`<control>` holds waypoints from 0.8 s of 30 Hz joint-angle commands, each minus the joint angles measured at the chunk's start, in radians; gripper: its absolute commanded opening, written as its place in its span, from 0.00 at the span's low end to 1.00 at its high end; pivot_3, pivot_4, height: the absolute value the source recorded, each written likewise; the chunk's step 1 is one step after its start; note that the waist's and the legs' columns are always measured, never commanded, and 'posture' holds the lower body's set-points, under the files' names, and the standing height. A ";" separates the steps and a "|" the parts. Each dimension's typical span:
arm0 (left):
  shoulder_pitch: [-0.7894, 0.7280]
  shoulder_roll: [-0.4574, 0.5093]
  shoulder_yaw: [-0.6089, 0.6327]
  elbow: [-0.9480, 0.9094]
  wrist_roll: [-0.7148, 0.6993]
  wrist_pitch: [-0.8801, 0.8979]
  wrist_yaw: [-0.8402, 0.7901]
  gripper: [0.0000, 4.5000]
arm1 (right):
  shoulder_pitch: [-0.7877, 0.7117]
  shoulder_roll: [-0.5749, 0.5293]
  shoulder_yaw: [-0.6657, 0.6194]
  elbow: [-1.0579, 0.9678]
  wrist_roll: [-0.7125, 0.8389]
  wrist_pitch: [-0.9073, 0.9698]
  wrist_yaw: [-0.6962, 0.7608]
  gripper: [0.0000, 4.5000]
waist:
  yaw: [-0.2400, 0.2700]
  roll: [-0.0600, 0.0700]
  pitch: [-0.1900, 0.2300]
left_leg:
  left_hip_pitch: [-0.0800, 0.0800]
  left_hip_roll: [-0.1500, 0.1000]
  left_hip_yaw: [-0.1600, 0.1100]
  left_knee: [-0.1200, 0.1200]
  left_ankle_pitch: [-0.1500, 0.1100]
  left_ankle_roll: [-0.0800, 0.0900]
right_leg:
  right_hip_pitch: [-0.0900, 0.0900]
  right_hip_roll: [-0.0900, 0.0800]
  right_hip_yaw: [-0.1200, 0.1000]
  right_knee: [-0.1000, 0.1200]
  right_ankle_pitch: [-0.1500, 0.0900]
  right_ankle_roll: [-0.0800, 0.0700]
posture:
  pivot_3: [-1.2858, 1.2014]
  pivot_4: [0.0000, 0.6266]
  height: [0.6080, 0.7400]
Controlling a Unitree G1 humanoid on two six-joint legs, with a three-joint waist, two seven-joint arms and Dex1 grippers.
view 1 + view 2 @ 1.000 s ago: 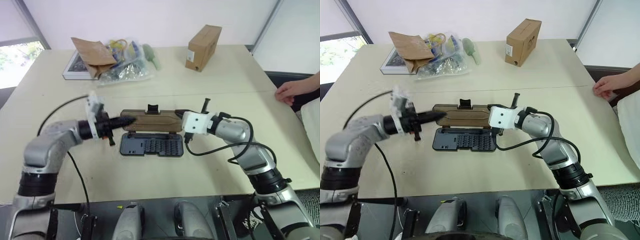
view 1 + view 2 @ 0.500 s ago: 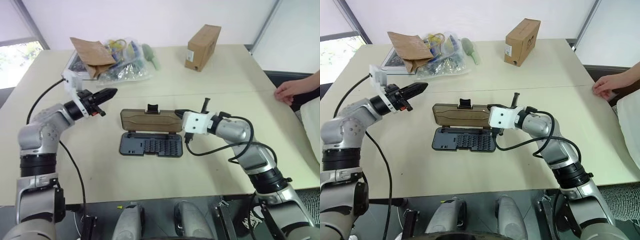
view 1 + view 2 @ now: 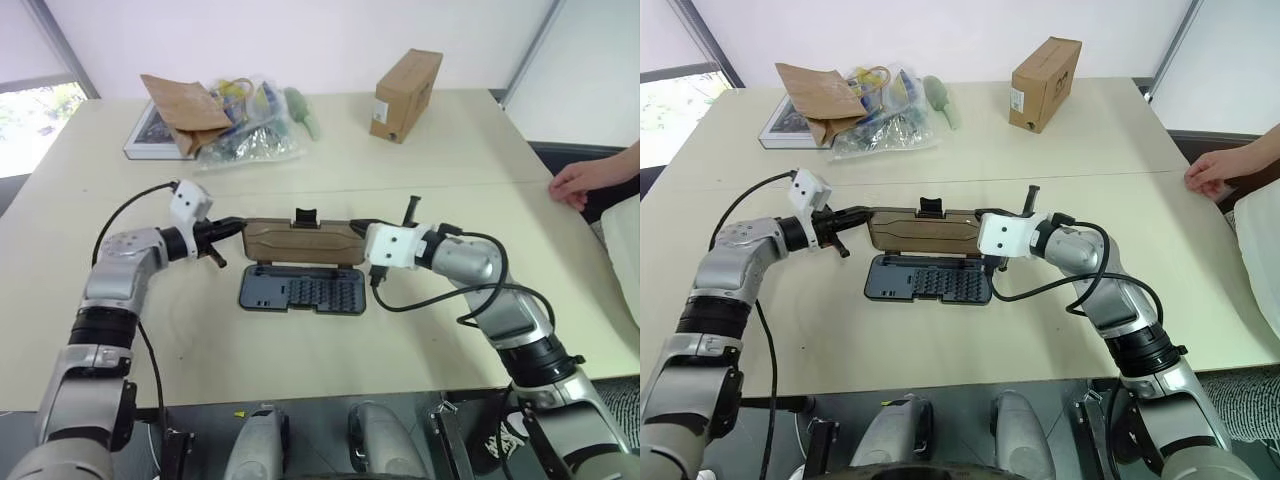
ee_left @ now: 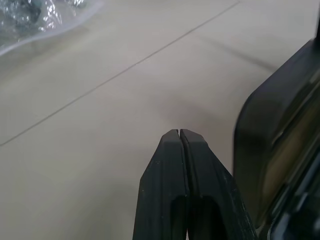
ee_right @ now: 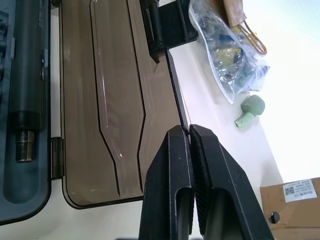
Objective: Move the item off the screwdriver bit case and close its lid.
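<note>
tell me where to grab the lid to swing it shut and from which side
Judging by its pose, take the lid at its top long edge by the black latch, coming from behind: it stands open and upright, hinged to the tray along the bottom edge.

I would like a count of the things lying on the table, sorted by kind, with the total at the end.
Bit case: 1
Cardboard box: 1
Paper bag: 1
Clear plastic bag: 1
Book: 1
Green item: 1
Total: 6
</note>
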 commanded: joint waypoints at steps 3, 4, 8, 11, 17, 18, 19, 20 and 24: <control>-0.053 -0.013 0.017 0.072 -0.012 -0.051 -0.091 0.00 | -0.029 0.001 -0.011 -0.037 0.020 -0.017 -0.001 0.01 | -0.001 0.000 0.000 | 0.000 0.000 0.000 0.000 0.000 0.000 | 0.000 0.000 0.000 0.000 0.000 0.000 | 0.52 0.24 1.00; -0.058 -0.018 0.020 0.090 -0.014 -0.056 -0.105 0.00 | -0.029 0.000 -0.011 -0.037 0.020 -0.017 0.000 0.01 | -0.001 0.000 0.000 | 0.000 0.000 0.000 0.000 0.000 0.000 | 0.000 0.000 0.000 0.000 0.000 0.000 | 0.52 0.24 1.00; -0.075 -0.033 0.021 0.136 -0.021 -0.050 -0.166 0.00 | -0.035 0.001 -0.009 -0.034 0.019 -0.018 0.003 0.01 | -0.002 0.000 0.000 | 0.000 0.000 0.000 0.000 0.000 0.000 | 0.000 0.000 0.000 0.000 0.000 0.000 | 0.52 0.24 1.00; -0.078 -0.040 0.016 0.143 -0.014 -0.046 -0.187 0.00 | -0.035 0.000 -0.010 -0.033 0.020 -0.018 0.006 0.01 | -0.001 0.000 0.000 | 0.000 0.000 0.000 0.000 0.000 0.000 | 0.000 0.000 0.000 0.000 0.000 0.000 | 0.52 0.24 1.00; -0.080 -0.046 0.018 0.157 -0.004 -0.053 -0.196 0.00 | -0.034 -0.001 -0.015 -0.036 0.027 -0.009 0.018 0.01 | -0.001 0.000 0.000 | 0.000 0.000 0.000 0.000 0.000 0.000 | 0.000 0.000 0.000 0.000 0.000 0.000 | 0.52 0.24 1.00; -0.081 -0.046 0.019 0.158 -0.003 -0.053 -0.197 0.00 | -0.034 -0.001 -0.015 -0.037 0.028 -0.008 0.019 0.01 | -0.001 0.000 0.000 | 0.000 0.000 0.000 0.000 0.000 0.000 | 0.000 0.000 0.000 0.000 0.000 0.000 | 0.52 0.24 1.00; -0.081 -0.046 0.019 0.159 -0.003 -0.053 -0.197 0.00 | -0.034 -0.001 -0.016 -0.037 0.029 -0.007 0.020 0.01 | 0.000 0.000 0.000 | 0.000 0.000 0.000 0.000 0.000 0.000 | 0.000 0.000 0.000 0.000 0.000 0.000 | 0.52 0.24 1.00; -0.081 -0.047 0.020 0.160 -0.002 -0.054 -0.197 0.00 | -0.034 -0.001 -0.017 -0.037 0.032 -0.006 0.023 0.01 | 0.000 0.000 0.000 | 0.000 0.000 0.000 0.000 0.000 0.000 | 0.000 0.000 0.000 0.000 0.000 0.000 | 0.52 0.24 1.00; -0.083 -0.047 0.021 0.163 0.000 -0.056 -0.193 0.00 | -0.039 -0.004 -0.016 -0.034 0.034 -0.003 0.031 0.22 | 0.000 0.000 0.000 | 0.000 0.000 0.000 0.000 0.000 0.000 | 0.000 0.000 0.000 0.000 0.000 0.000 | 0.52 0.24 1.00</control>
